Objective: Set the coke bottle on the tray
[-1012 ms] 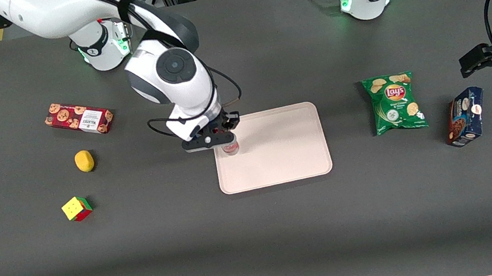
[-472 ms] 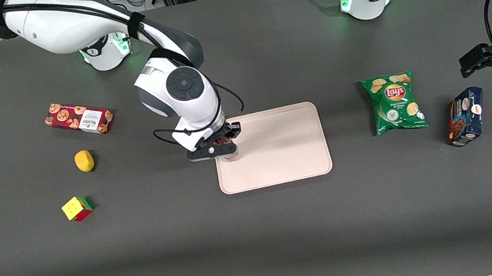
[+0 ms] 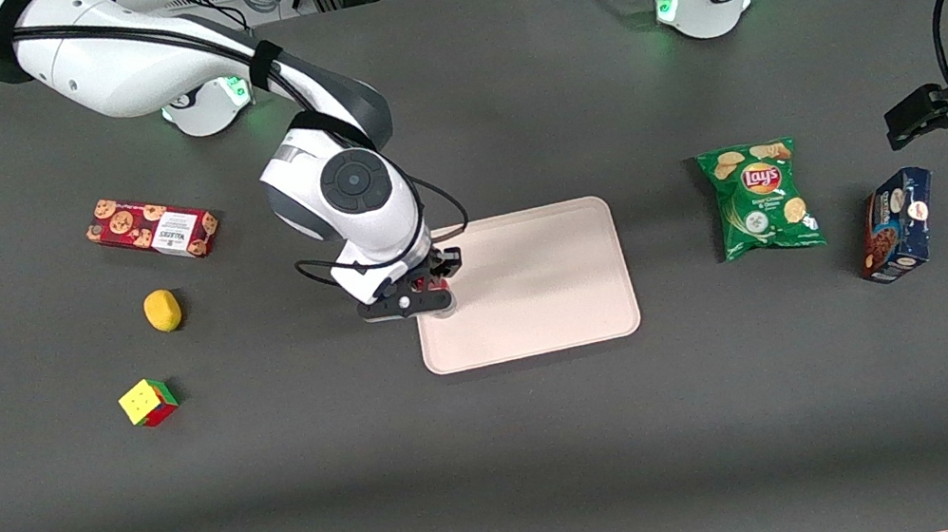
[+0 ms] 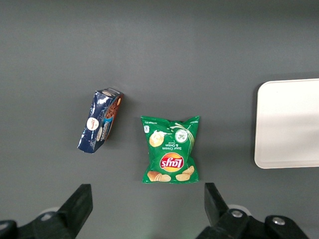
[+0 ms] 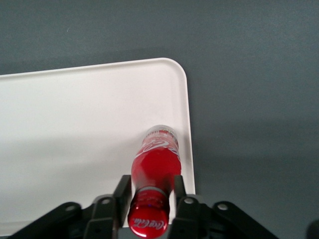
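The coke bottle (image 5: 155,159), slim and red with a red cap and white script, stands upright with its base on the tray (image 5: 75,129), close to the rim at the working arm's end. My gripper (image 5: 150,191) is opening around its neck and shoulder, one finger (image 5: 122,191) on each side. In the front view the gripper (image 3: 439,296) hangs over that edge of the pale beige tray (image 3: 537,294), and only a sliver of the coke bottle (image 3: 437,285) shows under the hand. The parked arm's wrist view shows one end of the tray (image 4: 294,124).
A red cookie box (image 3: 152,227), a yellow lump (image 3: 163,310) and a coloured cube (image 3: 147,402) lie toward the working arm's end. A green Lay's bag (image 3: 759,199) and a dark blue box (image 3: 896,224) lie toward the parked arm's end.
The gripper has come down with the bottle and shifted slightly nearer the front camera. The bottle's base now rests on the tray by its rim.
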Controlling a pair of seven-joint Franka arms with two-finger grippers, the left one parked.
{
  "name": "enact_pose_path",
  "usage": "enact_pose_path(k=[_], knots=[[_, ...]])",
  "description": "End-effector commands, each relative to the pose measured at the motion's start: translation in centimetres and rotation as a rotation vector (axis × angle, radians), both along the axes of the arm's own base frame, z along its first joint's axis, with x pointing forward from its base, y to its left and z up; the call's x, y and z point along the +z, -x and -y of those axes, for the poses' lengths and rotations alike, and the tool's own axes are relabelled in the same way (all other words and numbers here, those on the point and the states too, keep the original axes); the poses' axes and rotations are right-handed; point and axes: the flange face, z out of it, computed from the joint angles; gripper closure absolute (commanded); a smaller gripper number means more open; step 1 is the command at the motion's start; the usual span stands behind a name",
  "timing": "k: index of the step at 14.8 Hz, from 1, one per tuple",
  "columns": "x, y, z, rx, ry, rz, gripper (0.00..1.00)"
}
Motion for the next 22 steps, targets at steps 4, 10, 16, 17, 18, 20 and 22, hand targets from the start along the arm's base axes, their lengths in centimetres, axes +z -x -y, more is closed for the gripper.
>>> enact_pose_path(k=[4,10,16,17,18,20,22], knots=[[0.9,-0.1,-0.8,-0.075,-0.001,0.041,0.0],[12.0,-3.0,4.4,-0.189,-0.097,0.145,0.0],[21.2,-5.8,18.8,-0.032,-0.048,0.176,0.0],[22.3,-5.8,21.2,-0.003,-0.047,0.157,0.0],[23.1,-5.9,24.0,0.023,-0.032,0.139,0.0],[24.7,-5.7,28.4,0.071,-0.029,0.109,0.0],[26.8,-4.6,31.6,0.064,-0.009,0.094,0.0]])
